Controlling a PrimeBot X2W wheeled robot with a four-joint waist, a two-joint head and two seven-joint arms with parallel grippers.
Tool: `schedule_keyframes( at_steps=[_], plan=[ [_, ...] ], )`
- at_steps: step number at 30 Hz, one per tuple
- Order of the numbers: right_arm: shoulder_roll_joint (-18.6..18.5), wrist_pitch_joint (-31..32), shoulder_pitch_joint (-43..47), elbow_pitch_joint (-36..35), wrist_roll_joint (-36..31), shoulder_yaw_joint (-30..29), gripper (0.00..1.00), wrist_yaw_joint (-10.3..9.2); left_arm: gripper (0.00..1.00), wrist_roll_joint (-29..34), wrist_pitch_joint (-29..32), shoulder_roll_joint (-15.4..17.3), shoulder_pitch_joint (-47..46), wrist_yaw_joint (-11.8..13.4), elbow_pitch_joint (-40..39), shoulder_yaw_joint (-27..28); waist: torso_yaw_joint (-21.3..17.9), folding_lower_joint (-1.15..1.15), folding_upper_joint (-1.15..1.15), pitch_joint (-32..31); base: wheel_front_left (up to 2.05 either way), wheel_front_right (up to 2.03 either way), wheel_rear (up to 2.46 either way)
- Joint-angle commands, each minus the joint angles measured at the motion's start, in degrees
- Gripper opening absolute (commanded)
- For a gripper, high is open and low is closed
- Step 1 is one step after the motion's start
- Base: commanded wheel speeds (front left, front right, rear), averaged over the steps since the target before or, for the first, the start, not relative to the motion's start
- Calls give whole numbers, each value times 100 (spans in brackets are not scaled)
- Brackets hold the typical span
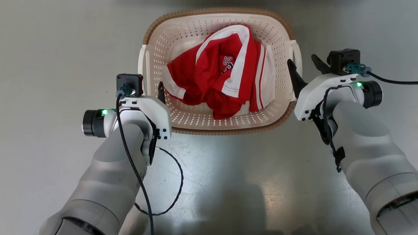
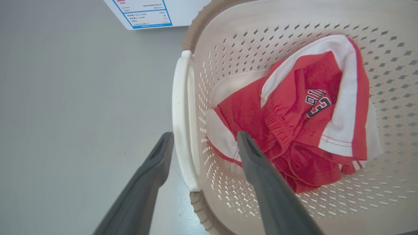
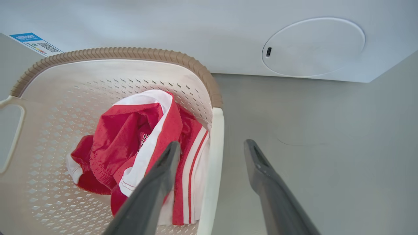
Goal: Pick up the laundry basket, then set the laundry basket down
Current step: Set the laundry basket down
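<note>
The laundry basket (image 1: 228,132), cream-white and perforated under a brown woven-look rim, sits on the grey floor (image 1: 65,49) directly in front of the robot. A crumpled red-and-white sports garment (image 1: 225,75) lies in its bottom. A white loop handle stands at each short side, and a hand is poised at each one.

The left hand (image 2: 205,135) is spread wide, with one dark finger outside the left handle (image 2: 181,114) and the other inside the basket wall, above the cloth. The right hand (image 3: 212,144) is equally wide and straddles the right handle (image 3: 218,130) in the same way. Neither appears to be touching the plastic.

The pick-up looks to be at the grasp stage: both hands are lined up, nothing is gripped, and the basket is not yet lifted. The next move probably calls for both hands to close on the handles together and then rise evenly. That would keep the light basket level and the garment inside. The inner left finger may need to stay clear of the fabric as it closes.

Beyond the far rim stands a white appliance (image 3: 294,49) with a round panel and a blue-printed label (image 2: 143,13).
</note>
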Motion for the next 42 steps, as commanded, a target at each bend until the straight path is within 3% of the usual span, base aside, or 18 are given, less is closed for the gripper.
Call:
schedule_keyframes(
  at_steps=[1, 10, 18, 26, 35, 42],
  plan=[
    [153, -112, 235, -70, -46, 45, 100, 37, 100, 3, -36, 142, 74, 27, -36, 119, -26, 0, 0, -92, 0, 0, 0],
    [153, -174, 507, -201, 82, 32, 100, 37, 100, 249, -36, 301, 428, 75, -526, 429, -152, 0, 0, -670, 0, 0, 0],
    [153, -178, 945, -954, -96, -344, 100, 37, 100, 611, -36, 495, 1056, 98, -1391, 1014, -293, 0, 0, -1284, 0, 0, 0],
    [153, -179, 1926, -2261, -605, -946, 100, 37, 100, 1472, -36, 639, 2271, 69, -2969, 1895, -390, 0, 0, -2120, 0, 0, 0],
    [153, -179, 3529, -3824, -612, -1327, 100, 37, 100, 2228, -36, 498, 3921, 17, -4448, 2651, -467, 0, 0, -3226, 0, 0, 0],
    [153, -179, 4420, -4642, -612, -1477, 100, 37, 100, 2526, -36, 404, 5044, -35, -5382, 3066, -560, 0, 0, -3805, 0, 0, 0]
  ],
)
